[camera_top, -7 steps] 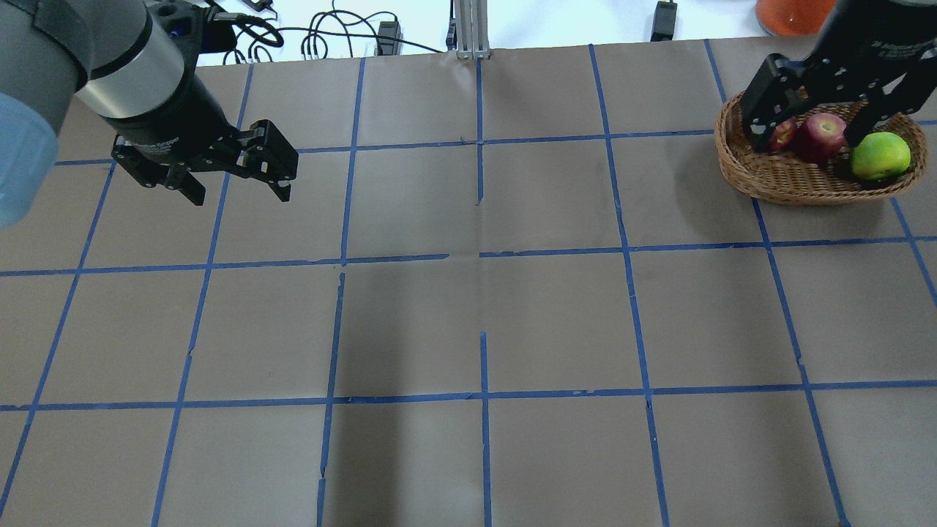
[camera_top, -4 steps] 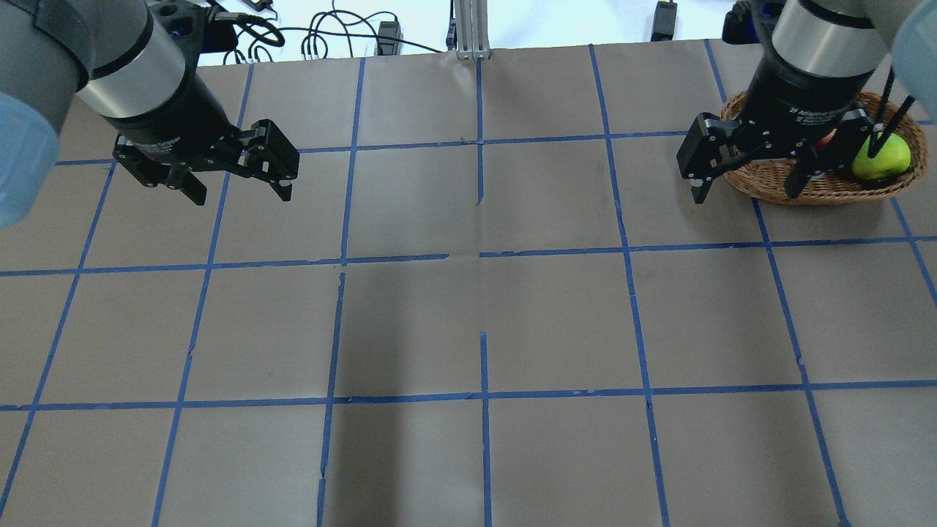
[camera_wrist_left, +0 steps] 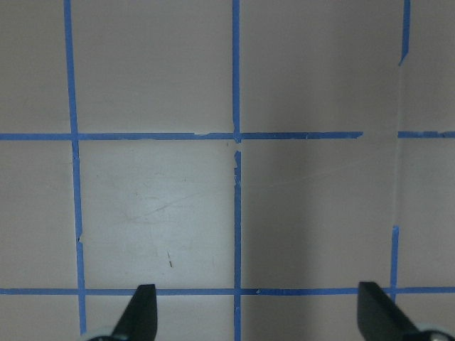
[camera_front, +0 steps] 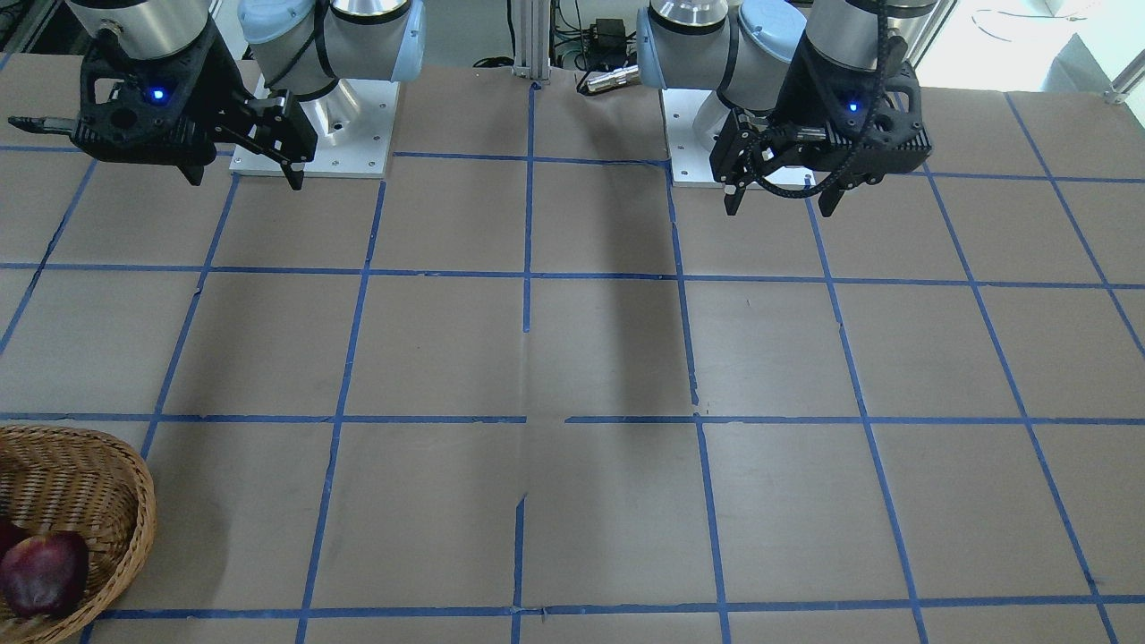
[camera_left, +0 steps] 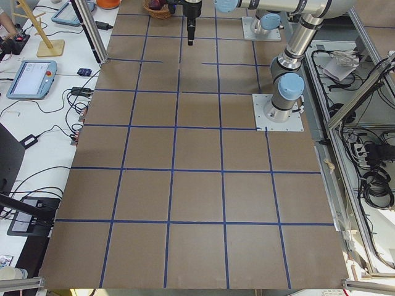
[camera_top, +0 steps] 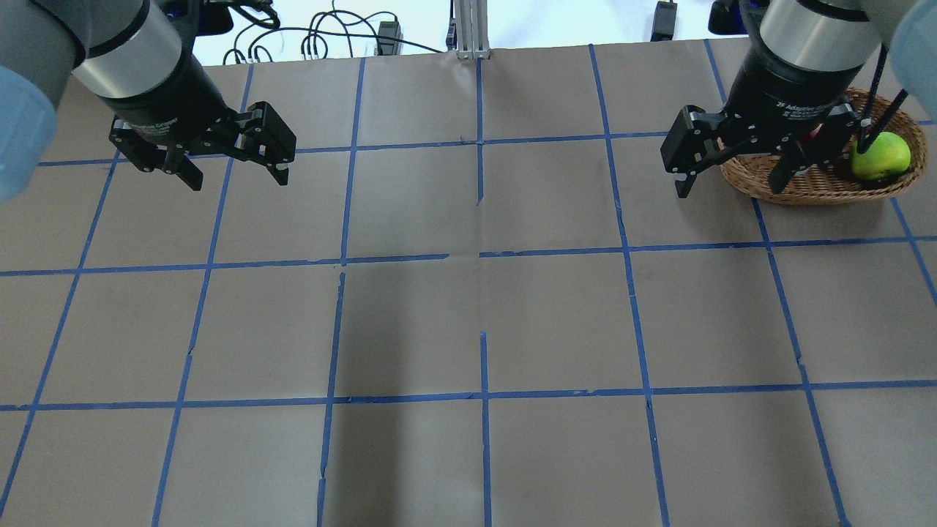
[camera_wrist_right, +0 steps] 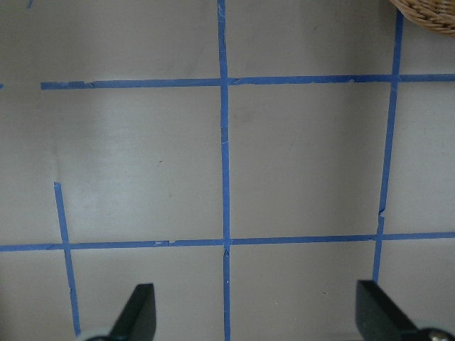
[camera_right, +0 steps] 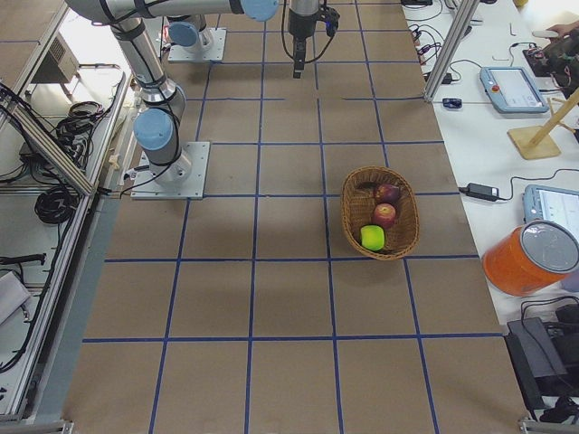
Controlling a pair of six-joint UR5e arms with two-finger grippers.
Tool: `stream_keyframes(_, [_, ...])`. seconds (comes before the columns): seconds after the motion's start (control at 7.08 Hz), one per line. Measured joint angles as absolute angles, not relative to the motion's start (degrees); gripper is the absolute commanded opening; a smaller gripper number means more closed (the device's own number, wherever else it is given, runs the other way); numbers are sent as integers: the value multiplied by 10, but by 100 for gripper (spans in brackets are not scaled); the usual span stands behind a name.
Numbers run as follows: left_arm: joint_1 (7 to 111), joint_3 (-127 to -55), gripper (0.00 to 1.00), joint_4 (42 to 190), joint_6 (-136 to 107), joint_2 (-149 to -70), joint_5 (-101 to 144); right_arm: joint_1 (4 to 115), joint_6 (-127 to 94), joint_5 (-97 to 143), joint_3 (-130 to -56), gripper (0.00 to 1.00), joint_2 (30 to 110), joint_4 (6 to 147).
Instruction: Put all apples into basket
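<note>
Apples (camera_right: pixel 385 214): all three sit in basket (camera_right: pixel 351 221) at worktop (camera_top: pixel 468 307) far right. Right tool (camera_top: pixel 728 188) has pulled back off the basket, spread wide, empty. Left tool (camera_top: pixel 239 181) also wide and empty, barely shifted. Task looks complete.
</note>
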State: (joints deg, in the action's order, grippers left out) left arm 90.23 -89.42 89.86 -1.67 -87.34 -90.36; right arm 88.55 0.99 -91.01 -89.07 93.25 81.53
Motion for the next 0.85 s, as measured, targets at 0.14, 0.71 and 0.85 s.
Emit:
stream_keyframes(0.14, [903, -882, 100, 902, -21, -881, -905, 886, 12, -909, -889, 100, 932, 813])
stream_keyframes(0.71, [903, -865, 100, 906, -33, -892, -906, 885, 17, -909, -889, 100, 932, 811])
stream_keyframes(0.85, [903, -861, 100, 907, -38, -895, -906, 885, 18, -909, -889, 100, 932, 812])
